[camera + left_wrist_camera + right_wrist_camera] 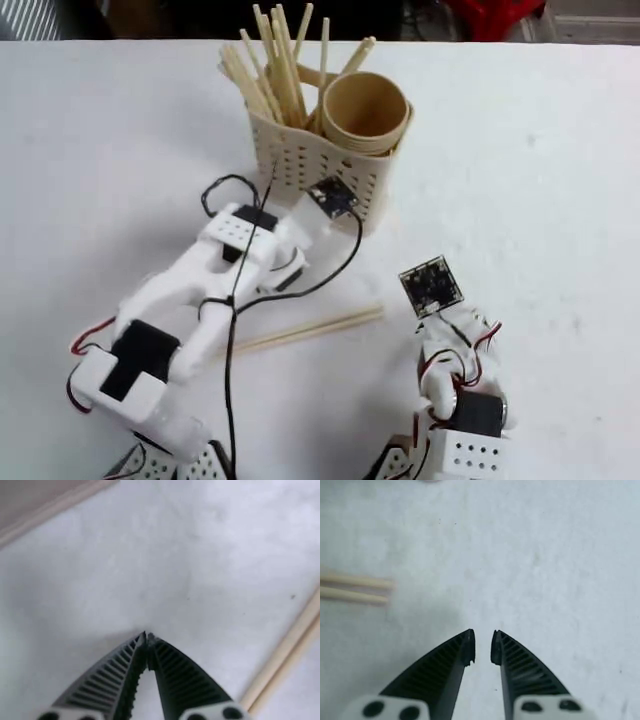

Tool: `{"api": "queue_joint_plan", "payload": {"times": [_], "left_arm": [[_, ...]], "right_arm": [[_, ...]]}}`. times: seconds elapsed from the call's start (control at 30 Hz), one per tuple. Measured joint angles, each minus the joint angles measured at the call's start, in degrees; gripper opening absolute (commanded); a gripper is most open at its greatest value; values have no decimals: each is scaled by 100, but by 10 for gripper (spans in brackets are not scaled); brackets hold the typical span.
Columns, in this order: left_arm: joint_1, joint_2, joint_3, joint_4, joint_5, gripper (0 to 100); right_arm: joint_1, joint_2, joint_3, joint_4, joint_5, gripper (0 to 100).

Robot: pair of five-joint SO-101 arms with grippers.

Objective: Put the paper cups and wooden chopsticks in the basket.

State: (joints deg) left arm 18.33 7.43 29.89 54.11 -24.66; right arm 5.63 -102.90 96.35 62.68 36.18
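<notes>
A perforated cream basket (300,165) stands at the middle back of the table, holding several wooden chopsticks (275,60) upright and stacked paper cups (363,108). One pair of chopsticks (310,328) lies flat on the table in front of the basket, between the two arms. My left gripper (146,638) is shut on nothing and hovers over bare table, with the lying pair (285,655) off to its side. My right gripper (482,645) is slightly open and holds nothing; the ends of the pair (355,589) lie a short way from it.
The left arm (200,290) stretches from the front left towards the basket's foot, a black cable (330,270) looping over it. The right arm (455,380) stands at the front right. A beige strip, perhaps the basket's base (45,505), shows near the left gripper.
</notes>
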Motion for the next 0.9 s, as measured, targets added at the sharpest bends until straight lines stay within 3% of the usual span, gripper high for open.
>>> {"api": "queue_joint_plan", "payload": {"times": [0.13, 0.5, 0.9], "left_arm": [[9, 0, 0, 0, 0, 134], [79, 18, 0, 70, 0, 132], [651, 18, 18, 211, -334, 131]], "right_arm": [[0, 0, 0, 0, 0, 70], [0, 0, 0, 0, 0, 70], [0, 0, 0, 0, 0, 70]]}}
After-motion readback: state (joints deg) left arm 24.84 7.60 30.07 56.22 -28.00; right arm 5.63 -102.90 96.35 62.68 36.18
